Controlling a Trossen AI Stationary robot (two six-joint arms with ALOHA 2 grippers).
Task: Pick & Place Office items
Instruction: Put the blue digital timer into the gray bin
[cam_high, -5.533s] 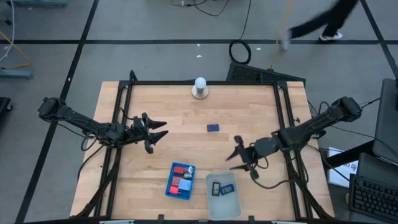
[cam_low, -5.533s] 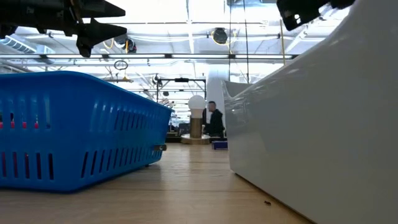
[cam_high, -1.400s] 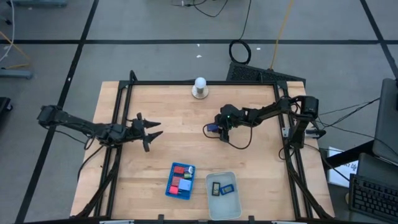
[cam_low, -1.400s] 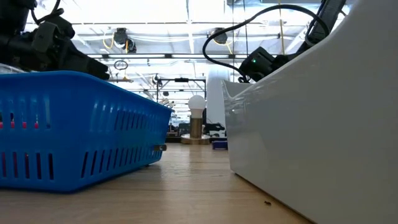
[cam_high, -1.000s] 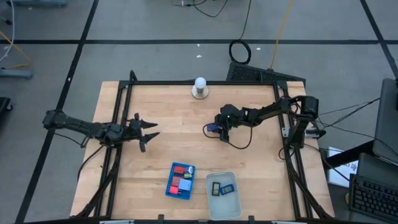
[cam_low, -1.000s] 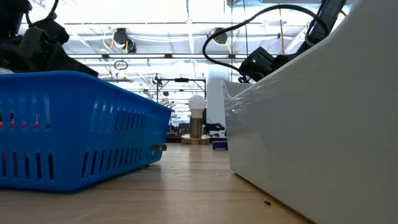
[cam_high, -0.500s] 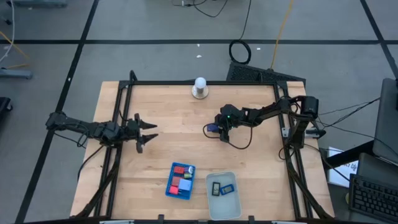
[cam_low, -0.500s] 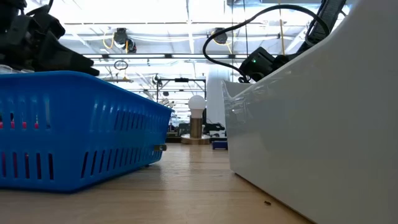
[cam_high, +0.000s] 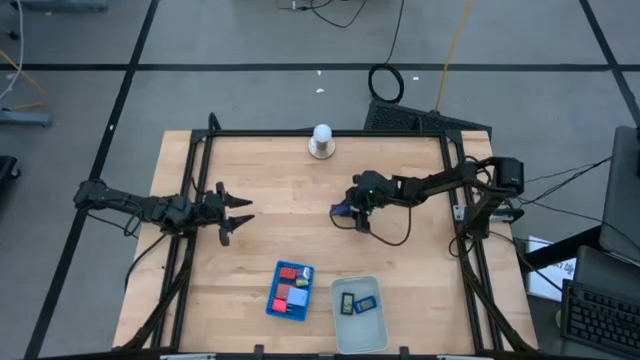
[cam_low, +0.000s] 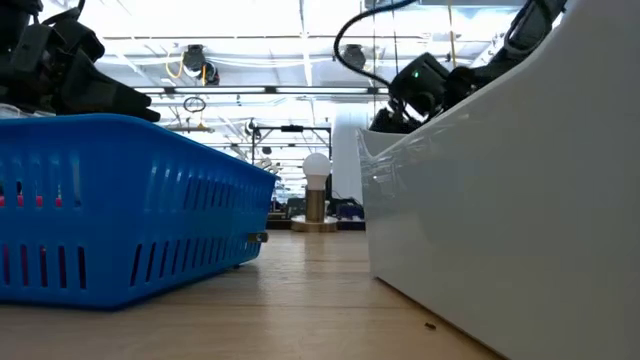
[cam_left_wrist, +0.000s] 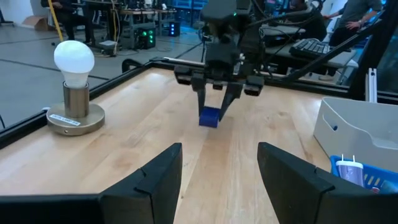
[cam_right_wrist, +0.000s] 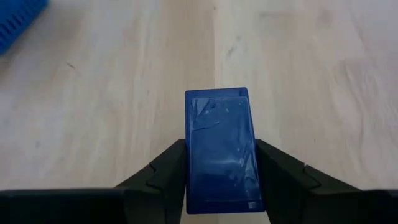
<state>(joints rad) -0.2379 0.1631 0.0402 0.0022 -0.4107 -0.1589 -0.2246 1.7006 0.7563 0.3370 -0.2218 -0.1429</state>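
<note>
My right gripper (cam_high: 347, 212) is over the middle of the table, shut on a dark blue rectangle (cam_right_wrist: 219, 143), which also shows in the left wrist view (cam_left_wrist: 209, 117). My left gripper (cam_high: 240, 207) waits open above the table's left part, pointing toward the right arm. The blue tray (cam_high: 291, 290) near the near edge holds red blocks (cam_high: 290, 272) and a light blue piece. The clear tray (cam_high: 359, 312) beside it holds a black piece (cam_high: 347, 302) and a blue one (cam_high: 366, 302). My right gripper pinches the dark blue rectangle by its two long side edges (cam_right_wrist: 193, 162), one finger (cam_left_wrist: 200, 96) on each side. The fingers come from above, pointing down, and hold it only at their free ends. The rectangle hangs just clear of the table.
A white ball on a round base (cam_high: 321, 141) stands at the far edge's middle. A black frame (cam_high: 200, 150) runs round the table. Bare wood lies between the two arms (cam_high: 290, 215). In the low view both trays' walls (cam_low: 130, 200) fill the foreground.
My right gripper has risen a little, and the dark blue rectangle has come off the table with it. In the low view the arm stands higher than before and the piece is gone from the wood.
</note>
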